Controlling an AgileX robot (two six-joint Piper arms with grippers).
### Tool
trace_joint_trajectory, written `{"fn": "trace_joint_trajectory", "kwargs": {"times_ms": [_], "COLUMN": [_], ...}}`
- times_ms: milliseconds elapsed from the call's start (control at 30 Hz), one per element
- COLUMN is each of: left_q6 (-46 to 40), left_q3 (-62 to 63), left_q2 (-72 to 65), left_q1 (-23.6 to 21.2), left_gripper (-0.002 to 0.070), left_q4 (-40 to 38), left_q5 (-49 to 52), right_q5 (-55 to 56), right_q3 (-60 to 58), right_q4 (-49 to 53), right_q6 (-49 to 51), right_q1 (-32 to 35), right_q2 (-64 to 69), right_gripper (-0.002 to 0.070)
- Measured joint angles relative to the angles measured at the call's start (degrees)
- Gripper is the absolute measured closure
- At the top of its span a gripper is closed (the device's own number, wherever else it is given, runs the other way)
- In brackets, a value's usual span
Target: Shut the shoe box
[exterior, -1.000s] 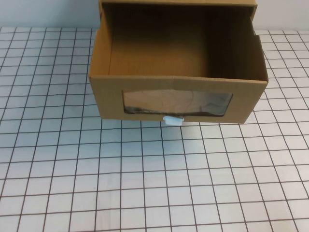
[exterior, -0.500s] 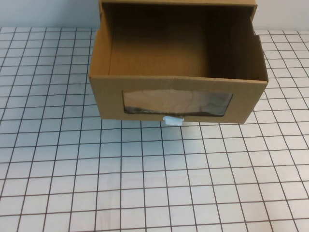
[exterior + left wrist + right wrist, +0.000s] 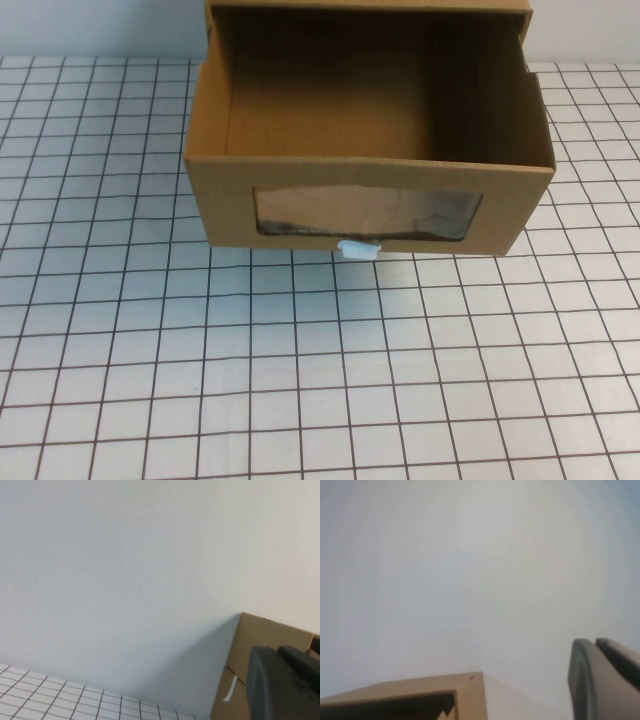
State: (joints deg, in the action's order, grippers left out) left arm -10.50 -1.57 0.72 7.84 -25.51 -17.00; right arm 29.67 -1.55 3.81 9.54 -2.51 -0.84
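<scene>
The shoe box [image 3: 228, 205] is a brown cardboard drawer-style box at the far middle of the table. Its drawer is pulled out toward me and looks empty inside. The front has a clear window [image 3: 365, 213] and a small white pull tab [image 3: 358, 249] at its lower edge. The outer sleeve [image 3: 370, 5] is at the back. Neither arm shows in the high view. My left gripper [image 3: 277, 650] is shut and empty, off the box's left side, with the box [image 3: 250, 650] beside it. My right gripper [image 3: 595, 641] is shut and empty, with the box's top corner [image 3: 465, 690] in its view.
The table [image 3: 300, 380] is white with a black grid. A pale wall [image 3: 125, 570] stands right behind the box.
</scene>
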Motion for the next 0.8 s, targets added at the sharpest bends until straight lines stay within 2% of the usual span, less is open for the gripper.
{"fn": "trace_joint_trajectory", "kwargs": {"times_ms": [233, 367, 467, 567, 667, 800], "left_q6": [1.2, 9.5, 17.4, 20.2, 20.6, 17.7], "left_q3": [0.0, 0.0, 0.7, 5.4, 12.8, 24.7], "left_q2": [0.0, 0.0, 0.0, 0.0, 0.0, -0.1], "left_q1": [0.0, 0.0, 0.0, 0.0, 0.0, 0.0], "left_gripper": [0.0680, 0.0680, 0.0680, 0.0680, 0.0680, 0.0680], "left_q4": [-0.5, -0.6, -0.2, 0.9, 1.4, 1.8], "left_q5": [-4.7, -16.2, -24.7, -28.5, -28.6, -23.3], "right_q5": [4.3, 12.8, 23.9, 28.4, 26.2, 12.4], "right_q3": [0.0, 0.0, 0.1, 3.4, 10.9, 25.7], "right_q4": [-1.8, -2.8, -4.6, -8.2, -11.2, -12.9], "right_q6": [0.0, 0.0, 0.0, 0.8, 2.3, 2.8], "right_q1": [0.0, 0.0, 0.0, 0.0, 0.0, 0.0], "right_q2": [0.0, 0.0, 0.0, 0.0, 0.0, 0.0], "right_gripper": [0.0690, 0.0690, 0.0690, 0.0690, 0.0690, 0.0690]}}
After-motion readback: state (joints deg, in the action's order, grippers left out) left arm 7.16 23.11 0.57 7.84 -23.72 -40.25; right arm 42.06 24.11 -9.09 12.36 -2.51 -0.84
